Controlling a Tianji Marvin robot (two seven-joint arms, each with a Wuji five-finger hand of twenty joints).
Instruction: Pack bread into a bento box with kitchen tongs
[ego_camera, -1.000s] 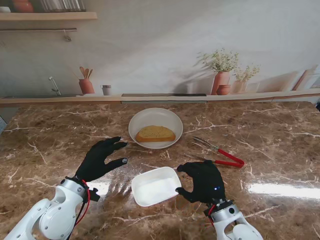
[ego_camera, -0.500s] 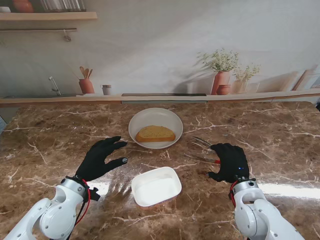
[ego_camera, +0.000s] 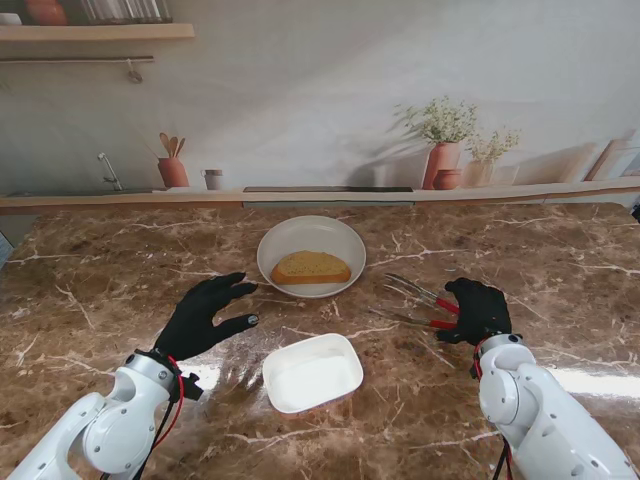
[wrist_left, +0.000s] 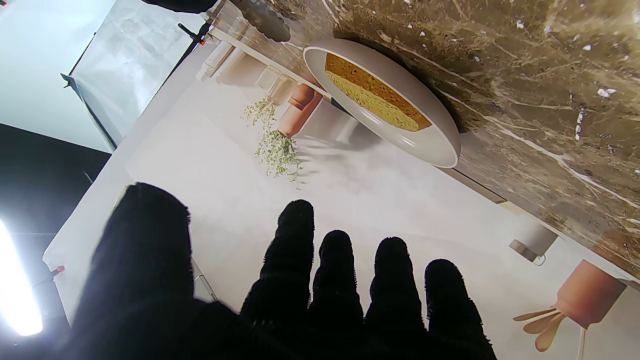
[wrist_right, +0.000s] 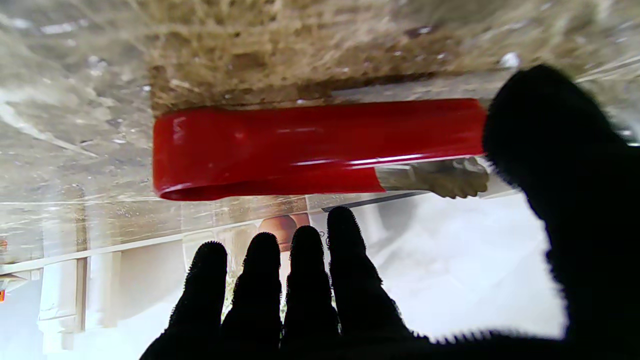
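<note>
A slice of toasted bread (ego_camera: 311, 267) lies in a white bowl (ego_camera: 340, 235) at the middle of the marble table; the left wrist view shows the bread (wrist_left: 375, 92) and bowl (wrist_left: 430, 145) too. A white bento box (ego_camera: 313, 372) sits nearer to me, with nothing in it. Tongs (ego_camera: 420, 293) with red handles lie right of the bowl. My right hand (ego_camera: 478, 310) hovers over their handle end, fingers apart. The red handle (wrist_right: 315, 147) shows just beyond the fingertips (wrist_right: 305, 250), not grasped. My left hand (ego_camera: 200, 318) rests open left of the box.
A ledge (ego_camera: 320, 195) runs along the table's far edge against a printed kitchen backdrop with terracotta pots (ego_camera: 443, 165). Brown marble table top (ego_camera: 100, 270) stretches to both sides of the bowl.
My right hand has swung from beside the bento box out to the right and farther away, ending over the tongs' red handles. The left hand, bowl and box have not moved.
</note>
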